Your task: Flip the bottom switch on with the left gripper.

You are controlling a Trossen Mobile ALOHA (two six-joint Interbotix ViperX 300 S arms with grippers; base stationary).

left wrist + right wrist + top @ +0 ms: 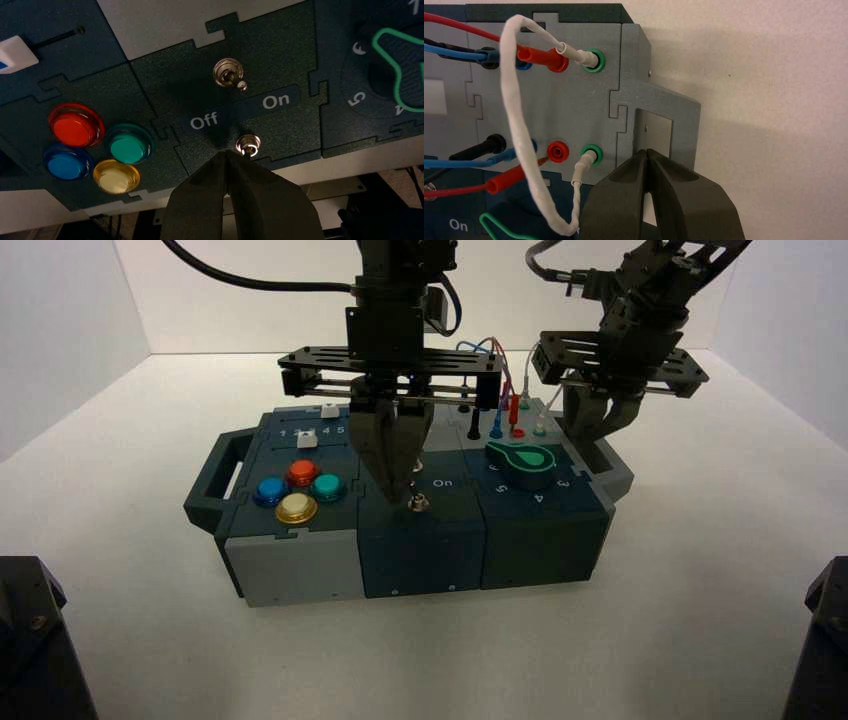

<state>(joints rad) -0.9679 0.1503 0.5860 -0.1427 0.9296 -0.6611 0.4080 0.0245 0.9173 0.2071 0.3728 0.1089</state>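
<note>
Here the left claw (226, 156), tapered matte-grey fingers pinched together, tips just beside the bottom switch (248, 145), a stubby lever in a shiny hex nut on the grainy dark-blue panel (200, 70); white table (120, 420).

A robotics test bench in a laboratory. A plain white tabletop (150, 640) fills the lower frame, closed in by bare white walls (70, 300) at upper left and upper right. At centre stands a practice box (420, 540) carrying coloured push buttons (298, 490), toggle switches, a green dial (525, 462) and plugged-in wires (505, 380). Two black robot arms (390, 310) reach down from the top edge.
</note>
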